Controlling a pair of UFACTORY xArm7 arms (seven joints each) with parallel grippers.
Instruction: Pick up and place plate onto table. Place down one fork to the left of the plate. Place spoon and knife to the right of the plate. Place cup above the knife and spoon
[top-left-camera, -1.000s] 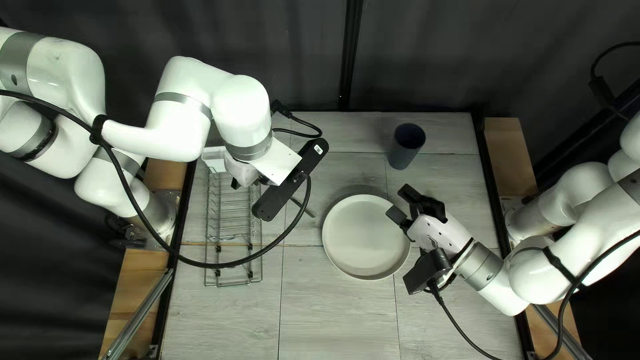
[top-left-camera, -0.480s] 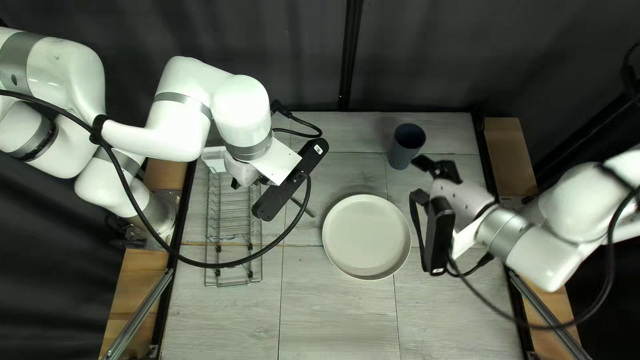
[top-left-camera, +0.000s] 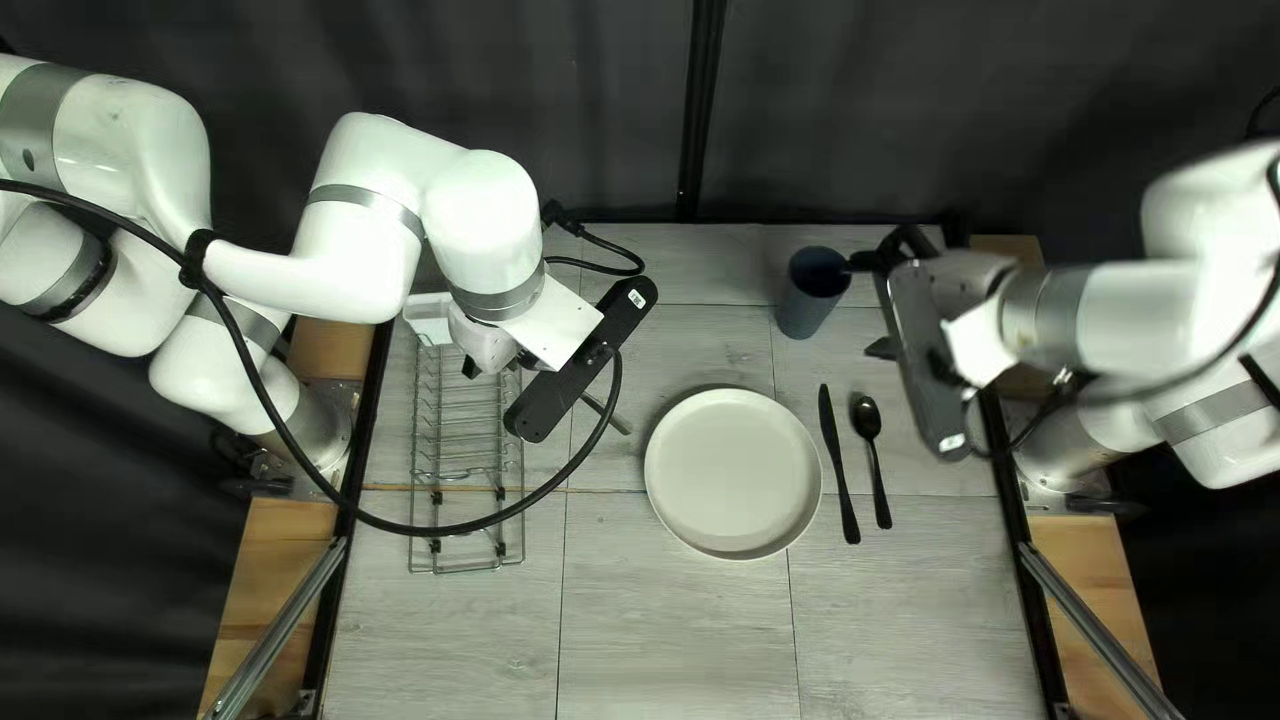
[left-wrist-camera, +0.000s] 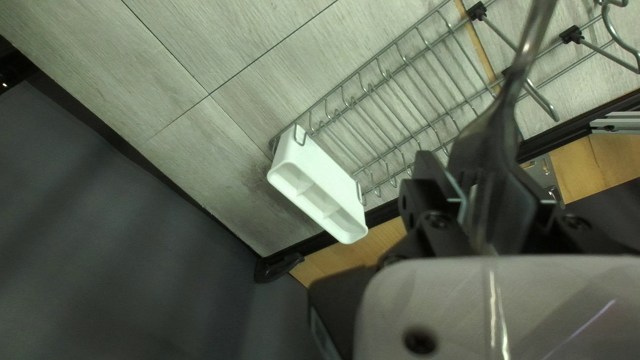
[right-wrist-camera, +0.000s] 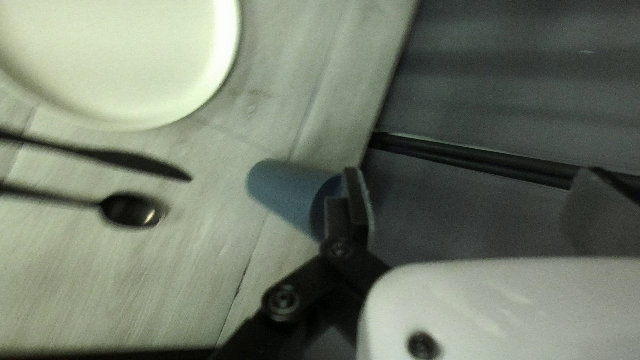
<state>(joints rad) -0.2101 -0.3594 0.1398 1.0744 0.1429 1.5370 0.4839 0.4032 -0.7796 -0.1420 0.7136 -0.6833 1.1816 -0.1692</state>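
One round white plate (top-left-camera: pixel 734 474) lies flat near the middle of your table (top-left-camera: pixel 674 627) in the top left view. Just right of it lies one black knife (top-left-camera: pixel 838 460), then one black spoon (top-left-camera: pixel 874 460); blade and bowl point toward the far edge. One blue cup (top-left-camera: pixel 804 310) stands upright beyond them, its mouth up. Your right gripper (top-left-camera: pixel 870 306) has its jaws spread wide; one finger overlaps the cup's rim in the right wrist view, but you cannot tell whether they touch. Your left gripper (top-left-camera: pixel 483 344), raised near the wire rack (top-left-camera: pixel 467 460), pinches one dark utensil (left-wrist-camera: pixel 510 93), too blurred to name. One white holder (left-wrist-camera: pixel 320 180) with three compartments sits at the rack's far end.
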